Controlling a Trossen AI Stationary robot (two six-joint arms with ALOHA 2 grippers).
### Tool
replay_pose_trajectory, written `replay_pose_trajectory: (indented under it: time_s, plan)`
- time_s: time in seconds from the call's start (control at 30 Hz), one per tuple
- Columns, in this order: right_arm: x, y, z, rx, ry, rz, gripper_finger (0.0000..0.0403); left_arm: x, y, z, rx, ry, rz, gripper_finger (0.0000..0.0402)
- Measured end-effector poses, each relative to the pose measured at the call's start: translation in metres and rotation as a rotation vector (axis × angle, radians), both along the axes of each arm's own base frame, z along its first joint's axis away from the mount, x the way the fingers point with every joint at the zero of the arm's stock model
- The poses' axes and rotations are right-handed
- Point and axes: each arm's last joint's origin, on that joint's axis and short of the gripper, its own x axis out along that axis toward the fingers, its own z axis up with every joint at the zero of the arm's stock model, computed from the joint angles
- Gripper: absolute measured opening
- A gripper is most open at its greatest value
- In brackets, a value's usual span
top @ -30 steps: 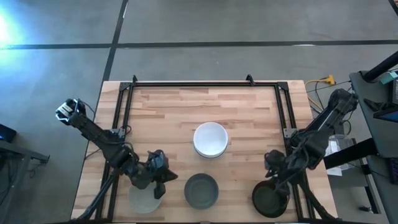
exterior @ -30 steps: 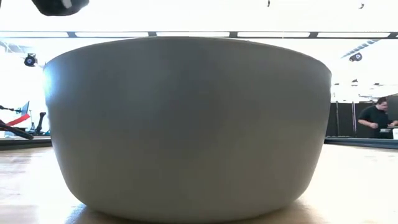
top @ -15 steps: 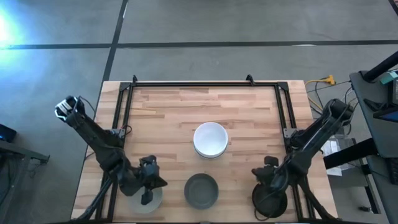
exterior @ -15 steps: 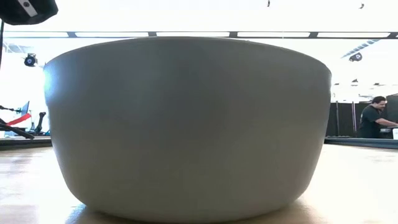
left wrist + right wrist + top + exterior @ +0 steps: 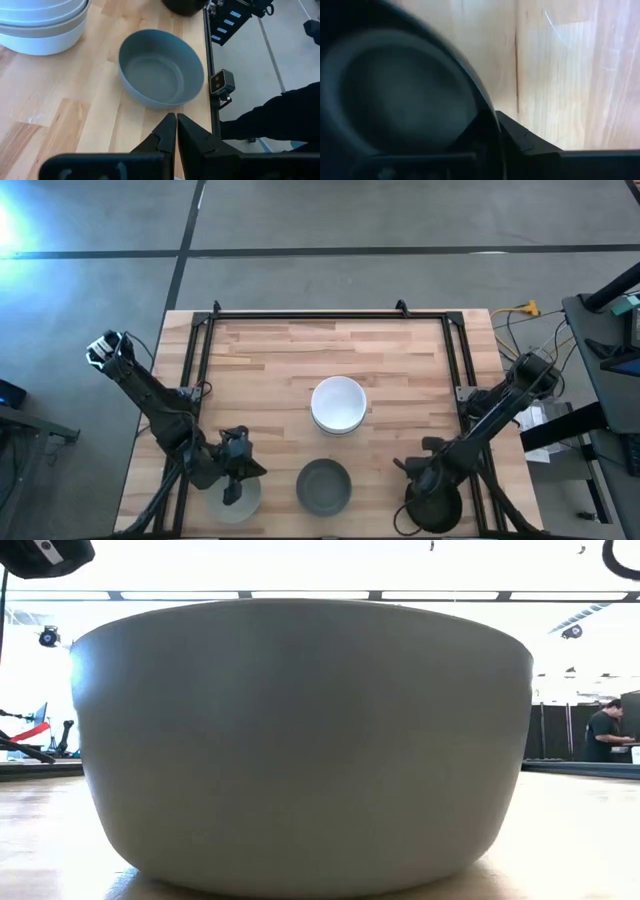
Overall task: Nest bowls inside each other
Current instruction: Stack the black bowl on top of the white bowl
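Right gripper (image 5: pixel 412 471) has come down onto the black bowl (image 5: pixel 434 502) rim at lower right, pinching it. Left gripper (image 5: pixel 176 131), pressed together, hangs over the pale bowl (image 5: pixel 233 498), lower left. Looks like a lift toward the grey bowl (image 5: pixel 323 486).

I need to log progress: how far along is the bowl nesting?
Done: a white stack stands mid-table. In hand: the right gripper is shut on the black bowl; the left gripper, shut and empty, is over the pale bowl. Left: those two and the grey bowl.
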Motion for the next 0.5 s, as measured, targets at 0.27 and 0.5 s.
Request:
replay_pose_trajectory:
  time_s: [0.27,0.5]
  plan:
    - [0.008,-0.031,0.049,0.155,-0.153,-0.155,0.0009,0.000,0.000,0.000,0.007,-0.001,-0.003,0.0000]
    - [0.024,-0.078,0.111,0.413,-0.538,-0.381,0.0009,0.000,0.001,0.000,0.026,-0.017,0.023,0.0000]
